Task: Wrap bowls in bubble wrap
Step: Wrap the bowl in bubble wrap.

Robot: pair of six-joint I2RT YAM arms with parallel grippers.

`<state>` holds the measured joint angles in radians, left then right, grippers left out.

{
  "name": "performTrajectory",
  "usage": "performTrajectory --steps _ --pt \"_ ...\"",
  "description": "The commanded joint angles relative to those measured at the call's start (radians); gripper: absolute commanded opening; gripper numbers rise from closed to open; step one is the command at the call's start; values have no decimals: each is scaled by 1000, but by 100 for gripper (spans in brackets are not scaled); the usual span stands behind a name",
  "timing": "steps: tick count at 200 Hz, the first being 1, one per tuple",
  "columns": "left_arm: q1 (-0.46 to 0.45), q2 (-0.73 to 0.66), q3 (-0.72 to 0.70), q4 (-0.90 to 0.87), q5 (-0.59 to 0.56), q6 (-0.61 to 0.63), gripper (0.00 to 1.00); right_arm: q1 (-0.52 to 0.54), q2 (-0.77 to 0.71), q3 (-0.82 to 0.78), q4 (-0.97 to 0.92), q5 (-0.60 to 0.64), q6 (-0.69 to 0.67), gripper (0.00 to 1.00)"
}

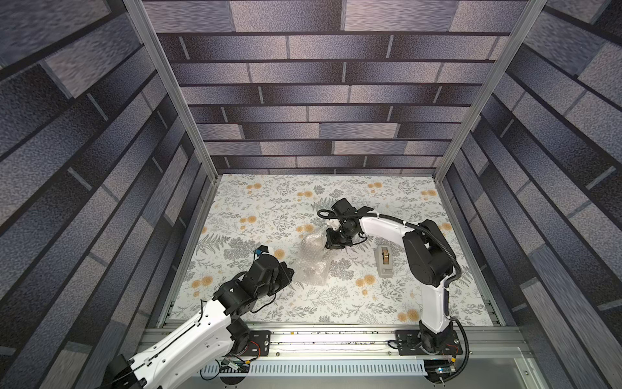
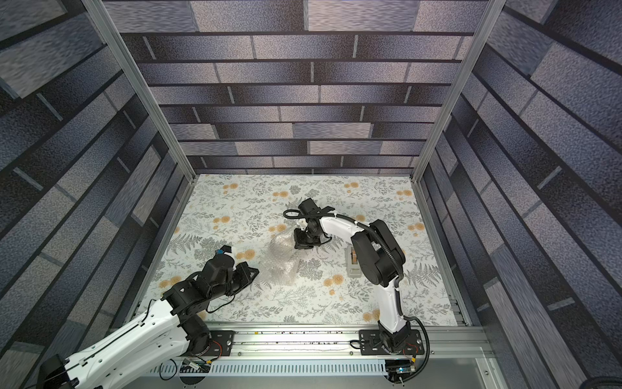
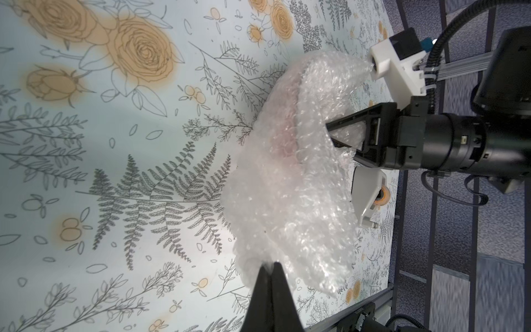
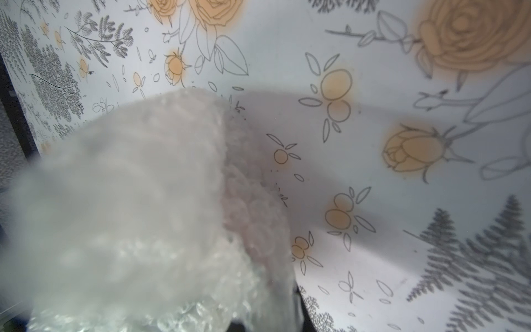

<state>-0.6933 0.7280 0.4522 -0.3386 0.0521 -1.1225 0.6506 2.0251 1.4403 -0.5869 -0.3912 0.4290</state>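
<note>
so the table cover (image 1: 370, 303) is pale white with grey ferns and orange-yellow roses. the bubble wrap (image 1: 311, 261) looks clear, shiny-whitish, with a faint pink tint inside. the tape dispenser (image 1: 383, 269) is grey with a tan roll, and the walls (image 1: 336, 67) have a grey-purple brick print.

The left arm (image 1: 188, 336) is stretched out low toward the bubble wrap (image 1: 311, 264), and the left gripper (image 3: 271, 264) is clamped tight on the wrap's edge. The right arm (image 1: 380, 225) is folded at the elbow. The right gripper (image 3: 330, 132) is sunk into the wrap's opposite side, its jaws pinched together on a fold.
</note>
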Motion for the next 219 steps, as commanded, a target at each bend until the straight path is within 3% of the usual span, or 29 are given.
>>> performTrajectory --steps 1,130,219 --pt "-6 38 41 54 17 59 0 14 15 -3 -11 20 -10 9" --pt "14 365 294 268 62 249 0 49 48 35 -59 64 -42 7" --pt "76 617 384 341 80 333 2 60 44 21 -61 67 -56 7"
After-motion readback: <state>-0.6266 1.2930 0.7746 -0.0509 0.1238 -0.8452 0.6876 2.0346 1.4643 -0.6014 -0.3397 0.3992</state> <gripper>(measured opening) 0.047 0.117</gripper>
